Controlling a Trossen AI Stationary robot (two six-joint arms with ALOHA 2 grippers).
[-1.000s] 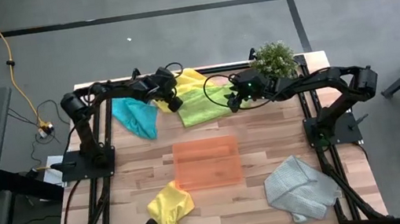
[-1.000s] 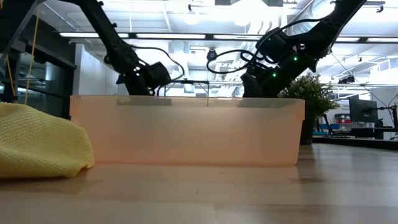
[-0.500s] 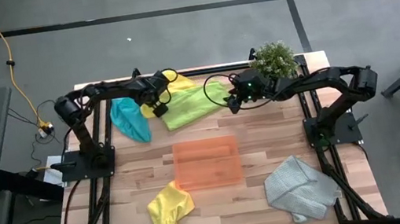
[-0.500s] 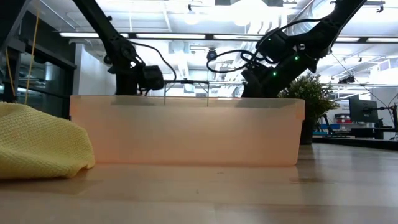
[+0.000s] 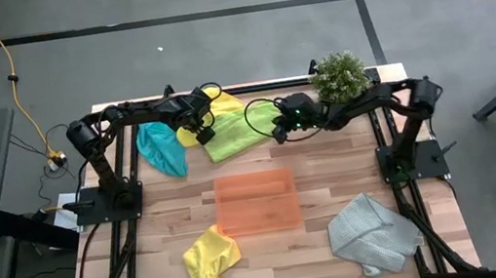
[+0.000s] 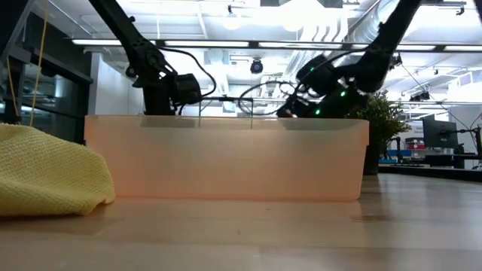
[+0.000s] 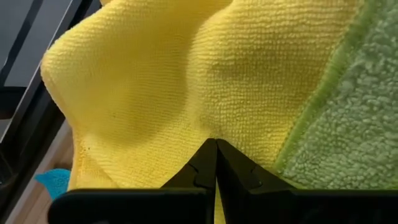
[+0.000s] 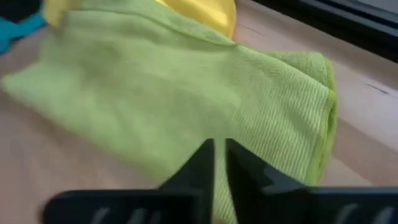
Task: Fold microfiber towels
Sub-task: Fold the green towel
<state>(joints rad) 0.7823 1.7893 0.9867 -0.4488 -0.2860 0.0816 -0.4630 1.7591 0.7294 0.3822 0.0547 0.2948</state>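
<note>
Lime green towel (image 5: 237, 131) under nearly closed right fingers (image 8: 219, 163); left fingers (image 7: 216, 163) clamped on yellow towel (image 7: 155, 81).

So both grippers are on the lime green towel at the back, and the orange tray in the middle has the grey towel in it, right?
Not quite. The high view shows the orange tray with no towel in it; the grey towel lies on the table beside it. The left gripper and right gripper are at the lime green towel.

right hand (image 5: 278, 130) closing over lime towel (image 5: 232, 133)
</note>
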